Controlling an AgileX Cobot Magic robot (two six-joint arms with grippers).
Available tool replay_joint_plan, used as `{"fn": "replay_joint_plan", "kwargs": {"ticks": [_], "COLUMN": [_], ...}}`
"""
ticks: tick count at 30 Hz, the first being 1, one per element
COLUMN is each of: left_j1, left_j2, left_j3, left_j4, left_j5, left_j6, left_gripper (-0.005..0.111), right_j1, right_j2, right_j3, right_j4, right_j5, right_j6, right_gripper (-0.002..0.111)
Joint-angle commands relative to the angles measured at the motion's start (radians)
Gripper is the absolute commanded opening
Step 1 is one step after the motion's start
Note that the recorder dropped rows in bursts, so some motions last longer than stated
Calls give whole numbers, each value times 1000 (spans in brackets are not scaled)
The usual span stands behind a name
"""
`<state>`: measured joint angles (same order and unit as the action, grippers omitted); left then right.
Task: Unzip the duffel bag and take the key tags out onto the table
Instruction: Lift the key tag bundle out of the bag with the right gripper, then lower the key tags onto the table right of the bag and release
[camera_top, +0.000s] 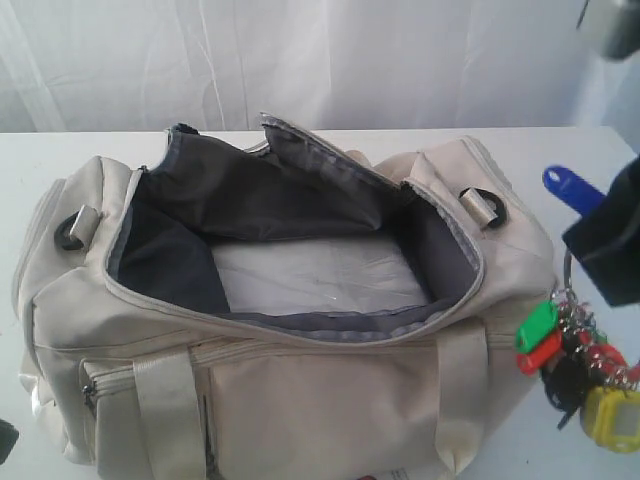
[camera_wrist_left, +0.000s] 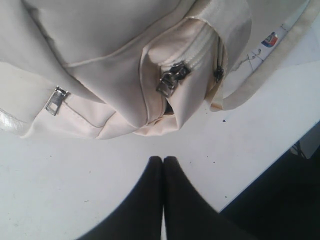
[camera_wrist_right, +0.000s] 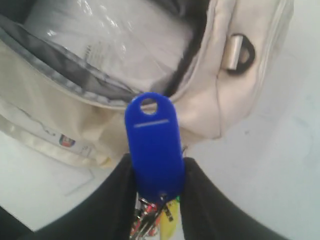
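**Blue tag is your only hold on the whole bunch**

Your right jaws are closed on the single blue tag (camera_wrist_right: 152, 145). The rest of the key tags (camera_top: 575, 350) dangle below it on their rings, just beside the right end of the duffel bag (camera_top: 300, 380). The bag's top is unzipped and gaping. I cannot tell whether the lowest yellow tag (camera_top: 610, 415) already touches the counter (camera_wrist_left: 75, 190).

Watch three things:

- **Slipping:** the blue tag looks like smooth plastic and it carries the weight of the whole bunch. A quick move could set the bunch swinging and work the tag out of the grip.
- **Snagging:** the rings hang close to the bag's strap (camera_top: 462, 400) and the black D-ring (camera_top: 487, 205) at that end. Drifting toward the bag could catch one and drag the fabric.
- **Landing:** if you let go this near the bag, the bunch could land against its side or fall back into the opening. Move it further from the bag before you release.

Your left jaws are shut on nothing, near the bag's front zip pocket (camera_wrist_left: 175, 80), so nothing holds the bag steady if a snag pulls on it.
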<state>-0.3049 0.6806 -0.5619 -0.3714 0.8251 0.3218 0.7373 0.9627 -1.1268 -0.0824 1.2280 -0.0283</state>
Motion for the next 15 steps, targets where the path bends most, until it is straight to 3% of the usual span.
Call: {"fn": "replay_joint_plan", "kwargs": {"ticks": [1,7,15], "left_j1": [4,4,4], "left_j2": [-10,-10,-10], "left_j3": [7,7,7], "left_j4": [-18,-18,-18], "left_j5": [12,10,10], "left_j6": [1,1,1], "left_gripper": [0,0,0], "right_j1": [-1,-1,-1], "right_j2": [-1,186,564], "right_j3": [153,342,310], "right_j4": [-75,-95,-140], "right_j5": [-24,-373,-719], "right_j6": [79,116,141], "right_gripper": [0,0,0]}}
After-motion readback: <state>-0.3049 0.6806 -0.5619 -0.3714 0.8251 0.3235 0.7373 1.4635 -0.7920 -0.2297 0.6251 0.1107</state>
